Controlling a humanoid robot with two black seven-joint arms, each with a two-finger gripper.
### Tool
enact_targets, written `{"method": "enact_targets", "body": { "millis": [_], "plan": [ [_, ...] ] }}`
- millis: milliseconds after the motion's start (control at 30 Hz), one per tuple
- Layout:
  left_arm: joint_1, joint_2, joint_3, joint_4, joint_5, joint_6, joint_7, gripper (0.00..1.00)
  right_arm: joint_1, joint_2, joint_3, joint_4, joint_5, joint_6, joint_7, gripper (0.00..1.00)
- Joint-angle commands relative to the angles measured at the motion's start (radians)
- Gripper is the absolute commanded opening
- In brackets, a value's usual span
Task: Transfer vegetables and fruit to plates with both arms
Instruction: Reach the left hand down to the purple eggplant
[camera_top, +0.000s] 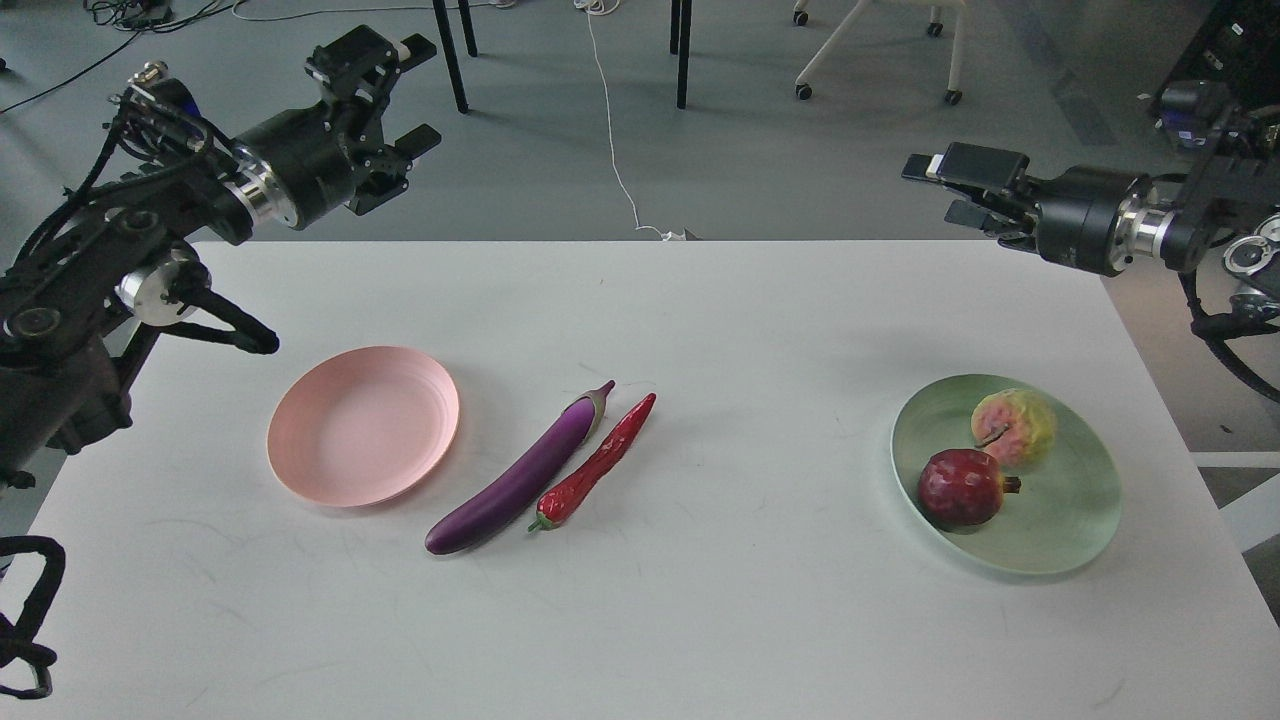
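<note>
While the left arm reaches in over the far left corner of the white table (700, 620), its left end effector (395, 100) hangs above the floor past the table's far edge, fingers spread apart and gripping nothing. On the left part of the table sits the pale pink plate (363, 425), upright and with nothing on it. Just to its right, apart from the rim, lies the purple eggplant (522, 478), set diagonally with its pale stem cap toward the far side. Close alongside it on the right lies the red chili pepper (595, 463), on the same diagonal, its green stem end nearest the viewer; whether the two touch cannot be told. Well apart, toward the right edge of the table, rests the pale green plate (1070, 530). Inside it, the dark red pomegranate (962, 487) occupies the near-left portion, and the yellow-green and pink bumpy fruit (1015, 428) sits just behind it, close by or touching. Above the far right corner, the right end effector (950, 190) points leftward, fingers parted and empty, well clear of the plate.
</note>
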Motion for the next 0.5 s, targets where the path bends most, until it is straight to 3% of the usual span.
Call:
{"method": "enact_targets", "body": {
  "millis": [0, 100, 300, 467],
  "plan": [
    [0.002, 0.023, 0.078, -0.126, 0.190, 0.013, -0.018, 0.97, -0.111, 0.006, 0.153, -0.013, 0.149, -0.012, 0.001, 0.99],
    [0.002, 0.031, 0.139, -0.204, 0.289, 0.042, -0.027, 0.97, -0.176, 0.005, 0.214, -0.014, 0.365, -0.012, 0.001, 0.99],
    [-0.001, 0.022, 0.331, -0.241, 0.593, 0.127, -0.021, 0.97, -0.242, 0.006, 0.237, -0.031, 0.806, -0.006, 0.012, 0.99],
    [-0.001, 0.028, 0.487, -0.240, 0.846, 0.178, -0.021, 0.94, -0.308, 0.066, 0.262, -0.028, 0.946, 0.019, 0.090, 0.99]
  ]
}}
